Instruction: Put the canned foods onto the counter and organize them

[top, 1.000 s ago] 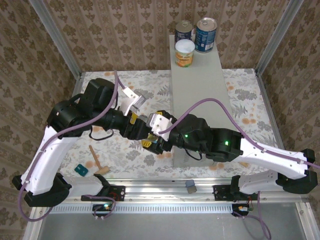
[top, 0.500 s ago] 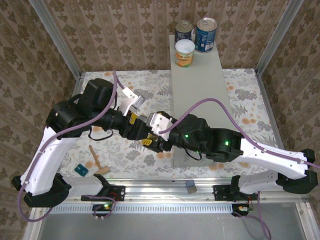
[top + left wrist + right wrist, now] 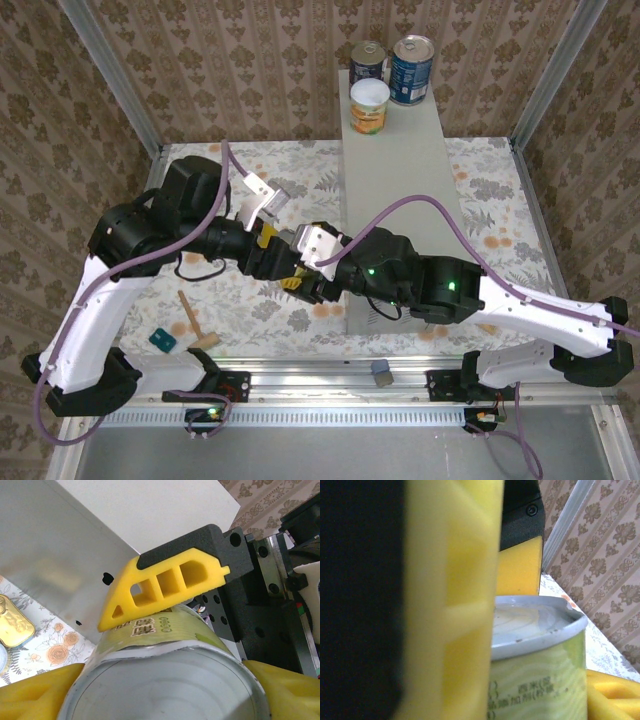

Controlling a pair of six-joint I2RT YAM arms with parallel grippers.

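Left wrist view puts me right above it: the left hand (image 3: 165,697) is clenched on a short can (image 3: 167,665), with its yellow pads (image 3: 42,692) pressing the round wall from the lower corners of the frame. Across the can's yellow-green label, mid-frame, lies one yellow finger (image 3: 160,587) of the right hand (image 3: 300,282). It touches the can, but I cannot tell whether that hand has really clamped.

The can hangs in the air between the two, clear of the floral surface (image 3: 480,190). It sits just left of the raised grey surface (image 3: 395,170), whose wall fills the upper left of the wrist frame. A flat gold tin (image 3: 15,625) lies on the floral surface at the left edge. At the top of the overhead frame, two dark-blue cans (image 3: 411,70) and a pale-lidded can (image 3: 369,106) stand on the grey top.

To my eye this can is stiff metal and probably full, so it has some weight. The glossy label looks slippery. The best hold is around the side wall at mid-height, squarely across, keeping off the thin rim and lid.
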